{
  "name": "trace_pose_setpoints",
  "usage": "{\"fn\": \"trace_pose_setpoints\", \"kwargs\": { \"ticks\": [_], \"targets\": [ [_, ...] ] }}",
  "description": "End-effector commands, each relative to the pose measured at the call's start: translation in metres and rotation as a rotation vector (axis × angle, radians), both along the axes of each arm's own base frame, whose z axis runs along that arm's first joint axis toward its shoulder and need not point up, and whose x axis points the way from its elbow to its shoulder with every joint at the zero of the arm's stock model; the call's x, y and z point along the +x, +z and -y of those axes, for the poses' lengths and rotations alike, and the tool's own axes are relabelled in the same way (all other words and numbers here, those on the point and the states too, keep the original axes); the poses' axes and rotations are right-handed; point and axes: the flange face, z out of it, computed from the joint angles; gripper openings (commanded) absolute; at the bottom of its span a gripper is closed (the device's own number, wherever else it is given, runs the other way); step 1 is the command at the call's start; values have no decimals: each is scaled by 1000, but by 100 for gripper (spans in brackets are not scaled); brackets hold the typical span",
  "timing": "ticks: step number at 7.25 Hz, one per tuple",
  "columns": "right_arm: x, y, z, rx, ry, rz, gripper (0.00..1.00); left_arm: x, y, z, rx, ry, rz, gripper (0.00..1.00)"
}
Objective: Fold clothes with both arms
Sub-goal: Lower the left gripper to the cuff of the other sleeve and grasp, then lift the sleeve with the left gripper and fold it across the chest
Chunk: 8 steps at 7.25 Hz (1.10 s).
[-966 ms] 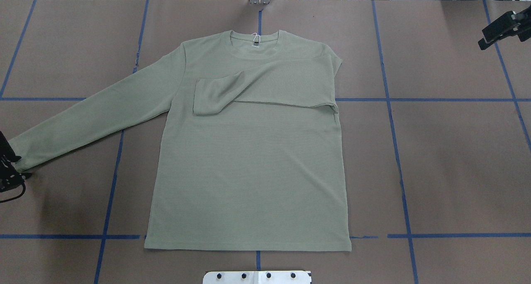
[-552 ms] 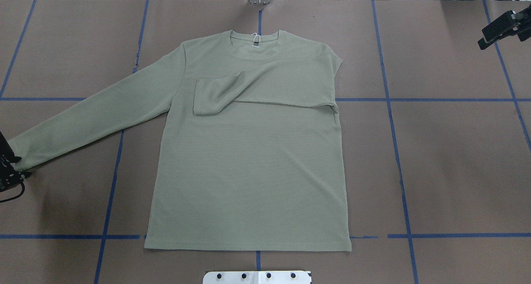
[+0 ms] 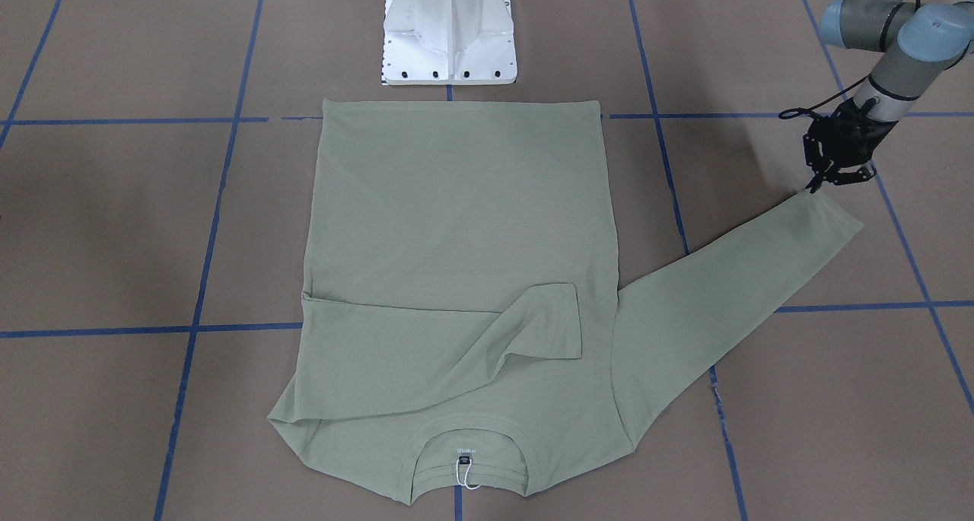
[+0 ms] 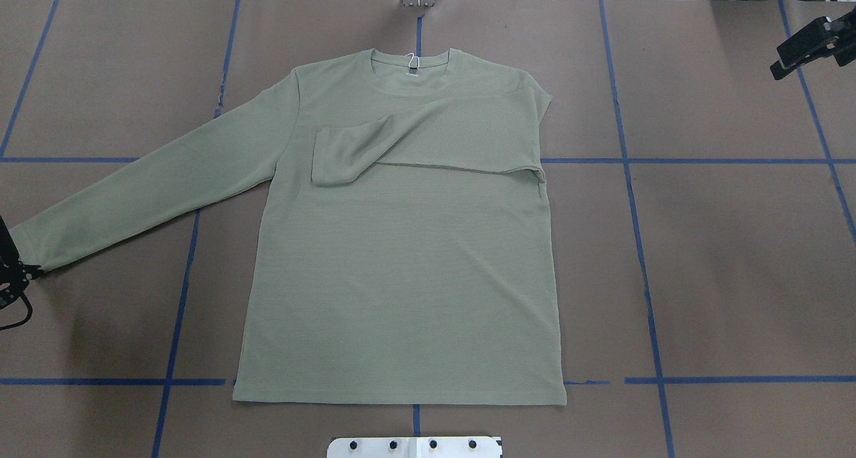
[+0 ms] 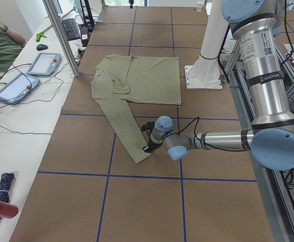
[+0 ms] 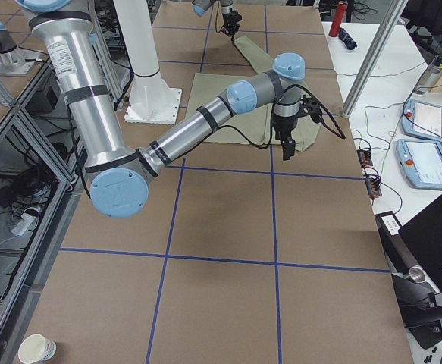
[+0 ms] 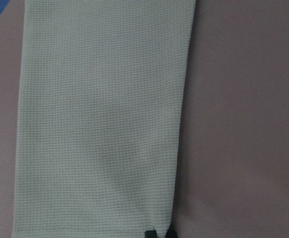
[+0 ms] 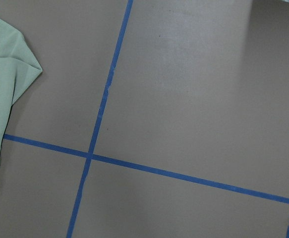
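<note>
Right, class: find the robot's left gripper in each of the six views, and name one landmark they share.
Exterior front-facing: left gripper upper right.
Overhead: left gripper at left edge.
Exterior left: left gripper at centre.
Exterior right: left gripper far, top centre.
Left wrist: only its fingertips, bottom edge.
Right wrist: not in view.
Landmark: the outstretched sleeve cuff at its tips.

On table (image 4: 722, 277), shirt (image 4: 401, 277) flat before base (image 4: 414, 446), neck (image 4: 411, 67) farthest; 1 sleeve (image 4: 435, 144) folded across chest (image 4: 348, 103), other extended left (cuff (image 4: 30, 244) at left gripper (image 3: 820, 186)); right gripper (image 4: 782, 67) well apart, far right.
</note>
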Motion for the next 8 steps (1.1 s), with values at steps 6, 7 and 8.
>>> {"fn": "trace_pose_setpoints", "kwargs": {
  "ticks": [6,7,8],
  "targets": [
    [23,41,-10,-12,-32,-28,100,-22,-223,231,18,-374,-133,0],
    [28,53,-15,-23,-38,-32,100,-4,-282,259,-61,-450,-207,0],
    [41,60,-14,-23,-38,-41,100,27,-333,270,-150,-492,-260,0]
  ]
}}
